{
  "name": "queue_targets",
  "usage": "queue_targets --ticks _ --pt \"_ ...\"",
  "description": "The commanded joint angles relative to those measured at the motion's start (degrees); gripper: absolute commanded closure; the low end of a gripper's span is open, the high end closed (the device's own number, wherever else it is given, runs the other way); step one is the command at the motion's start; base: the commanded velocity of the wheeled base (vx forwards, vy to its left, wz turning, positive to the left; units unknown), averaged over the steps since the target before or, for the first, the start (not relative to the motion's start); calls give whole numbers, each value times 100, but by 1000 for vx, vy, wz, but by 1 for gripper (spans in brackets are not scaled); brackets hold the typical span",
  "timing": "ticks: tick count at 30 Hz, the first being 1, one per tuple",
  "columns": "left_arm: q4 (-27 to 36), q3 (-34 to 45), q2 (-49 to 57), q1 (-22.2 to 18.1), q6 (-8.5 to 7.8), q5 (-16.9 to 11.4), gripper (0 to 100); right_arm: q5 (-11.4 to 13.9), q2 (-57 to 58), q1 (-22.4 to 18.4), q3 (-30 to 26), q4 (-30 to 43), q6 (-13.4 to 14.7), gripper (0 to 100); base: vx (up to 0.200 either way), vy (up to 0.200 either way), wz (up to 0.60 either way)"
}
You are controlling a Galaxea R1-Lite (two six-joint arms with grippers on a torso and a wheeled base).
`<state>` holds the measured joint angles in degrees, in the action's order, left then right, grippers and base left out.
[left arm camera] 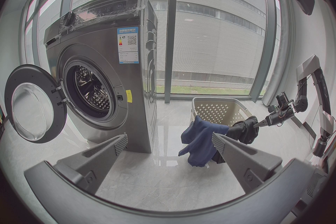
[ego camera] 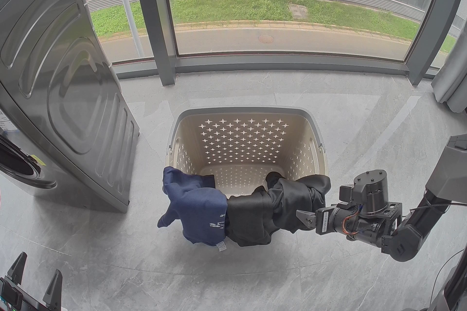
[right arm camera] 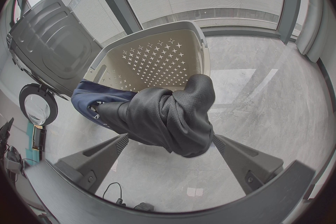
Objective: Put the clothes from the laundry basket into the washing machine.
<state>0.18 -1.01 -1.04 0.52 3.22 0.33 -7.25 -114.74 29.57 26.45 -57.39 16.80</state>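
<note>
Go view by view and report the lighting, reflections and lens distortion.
Head view: daylight through the window puts a pale streak on the glossy floor, with soft shadow at the washing machine's foot. Left wrist view: fisheye bows the window frames, corners go dark, floor reflects the bright glass. Right wrist view: same bowing; the basket is evenly lit.

Floor (ego camera: 340, 103): glossy pale grey stone slabs everywhere I look.
Laundry basket (ego camera: 243, 110): standing upright on the floor just ahead of my right tool (ego camera: 306, 219), near rim toward it.
Washing machine (ego camera: 63, 83): standing on the floor ahead of my left tool (ego camera: 40, 266), beyond the basket from the right tool, near the basket but apart.
Cable (right arm camera: 115, 190): black, lying on the floor below the right tool.
</note>
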Motion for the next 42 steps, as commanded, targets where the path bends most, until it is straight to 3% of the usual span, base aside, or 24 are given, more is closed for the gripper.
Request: queue_targets --ticks 1,8,9,21,32,42 --pt "-1 92 77 0 3 2 0 -22 -453 -154 413 0 -1 0 0 0 0" --pt "-1 92 77 0 3 2 0 -39 -506 -215 527 -9 8 0 0 0 0" --pt "-1 92 77 0 3 2 0 -39 -506 -189 527 -9 8 100 0 0 0" --pt "-1 92 77 0 3 2 0 -31 -101 57 317 -9 25 100 0 0 0" --pt "-1 92 77 0 3 2 0 -22 2008 567 -167 123 43 100 0 0 0" --pt "-1 92 77 0 -5 2 0 22 2746 637 -378 26 34 100 0 0 0"
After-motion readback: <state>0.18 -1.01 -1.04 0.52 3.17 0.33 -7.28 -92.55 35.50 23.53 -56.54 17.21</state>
